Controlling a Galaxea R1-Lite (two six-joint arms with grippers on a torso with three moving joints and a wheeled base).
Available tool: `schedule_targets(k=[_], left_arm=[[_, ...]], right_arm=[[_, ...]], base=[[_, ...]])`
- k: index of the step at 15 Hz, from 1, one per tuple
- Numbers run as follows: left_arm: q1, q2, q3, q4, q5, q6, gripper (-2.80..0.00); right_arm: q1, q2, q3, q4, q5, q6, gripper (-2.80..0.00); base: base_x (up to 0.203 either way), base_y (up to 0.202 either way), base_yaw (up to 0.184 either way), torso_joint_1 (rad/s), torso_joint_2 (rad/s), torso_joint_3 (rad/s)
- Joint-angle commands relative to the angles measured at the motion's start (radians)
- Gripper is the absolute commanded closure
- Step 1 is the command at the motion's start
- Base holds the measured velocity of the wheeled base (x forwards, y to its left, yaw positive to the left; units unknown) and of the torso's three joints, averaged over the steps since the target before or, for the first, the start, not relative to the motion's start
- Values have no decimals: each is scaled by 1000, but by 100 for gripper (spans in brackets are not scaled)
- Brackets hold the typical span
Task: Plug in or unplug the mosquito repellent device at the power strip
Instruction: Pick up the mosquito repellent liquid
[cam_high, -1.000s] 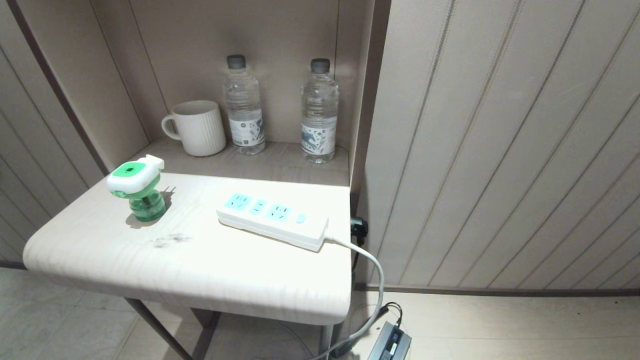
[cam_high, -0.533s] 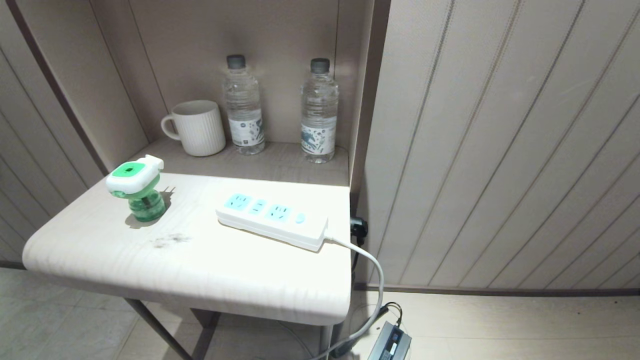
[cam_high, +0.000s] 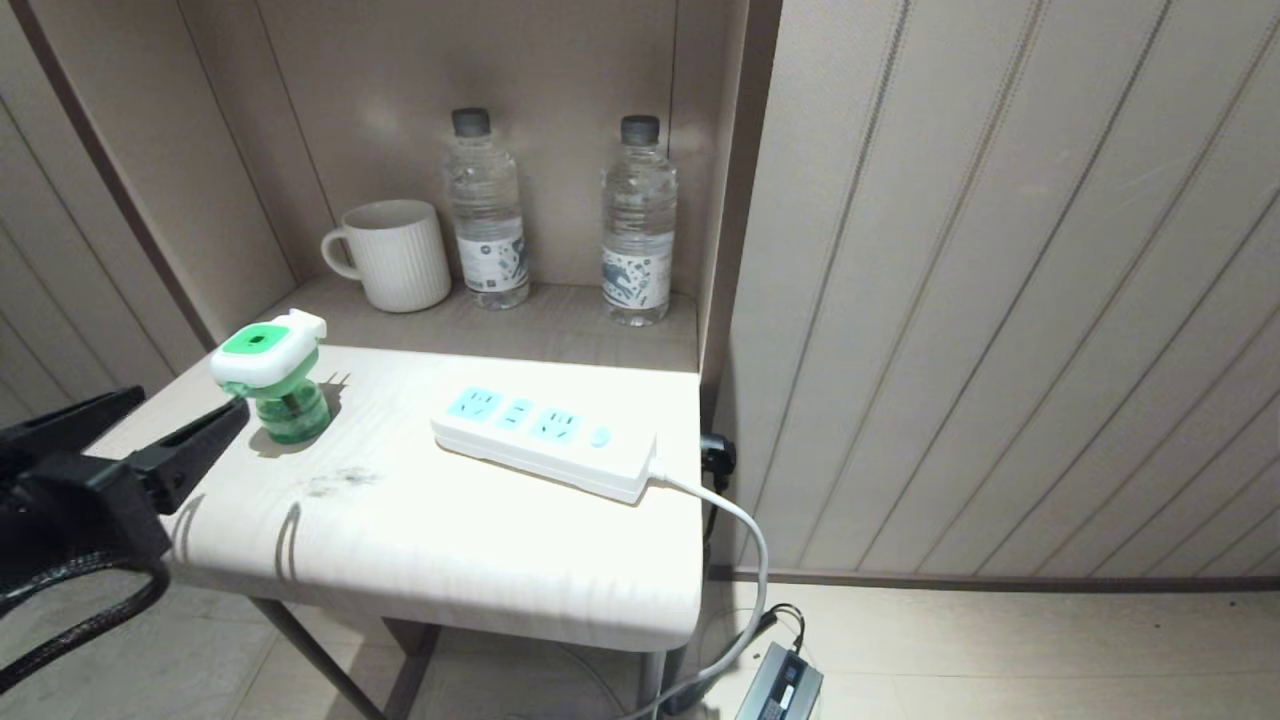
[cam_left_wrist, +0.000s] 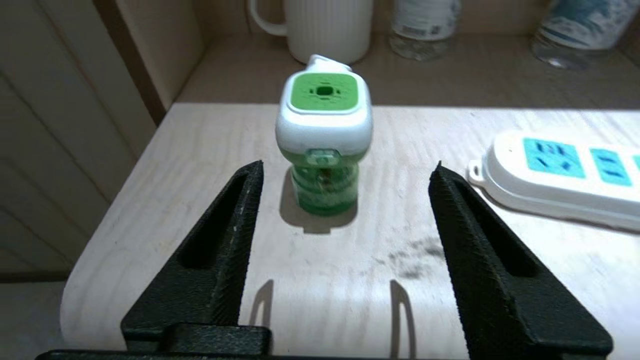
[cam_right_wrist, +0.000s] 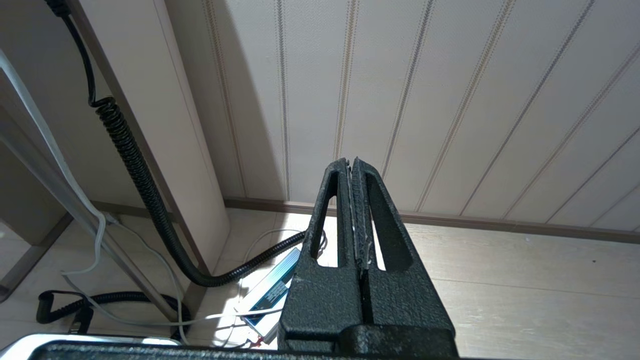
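The mosquito repellent device (cam_high: 270, 375) stands upright on its green bottle at the table's left side, green-and-white head on top; its prongs are hidden. It is apart from the power strip (cam_high: 545, 440), which lies flat at the table's middle right with its blue sockets bare. My left gripper (cam_high: 192, 400) hovers at the table's left edge, open, just short of the device. In the left wrist view the device (cam_left_wrist: 324, 120) sits ahead of the left gripper (cam_left_wrist: 349, 163), centred between the spread fingers, with the power strip (cam_left_wrist: 555, 175) off to one side. My right gripper (cam_right_wrist: 351, 161) is shut and parked low beside the table.
A white mug (cam_high: 395, 255) and two water bottles (cam_high: 487, 210) (cam_high: 638, 220) stand on the shelf behind the table. The strip's white cord (cam_high: 740, 540) drops off the right edge and curls back under the table, past a power adapter (cam_high: 780, 685) on the floor. Panelled wall rises on the right.
My left arm has come into the head view from the lower left and now sits near the device with its fingers apart. The device and the power strip have not moved.
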Motion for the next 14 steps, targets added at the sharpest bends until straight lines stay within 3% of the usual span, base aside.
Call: schedule_targets(k=[1, 5, 14], left_arm=[[5, 113, 52, -178, 44, 1, -280], [79, 206, 106, -433, 71, 25, -280], [81, 299, 30, -432, 70, 17, -280]], right_arm=[[0, 1, 0, 0, 0, 0, 0], [0, 1, 0, 0, 0, 1, 0], [0, 1, 0, 0, 0, -1, 0]], base=[[0, 0, 0, 0, 0, 0], [0, 0, 0, 0, 0, 0], [0, 0, 0, 0, 0, 0]])
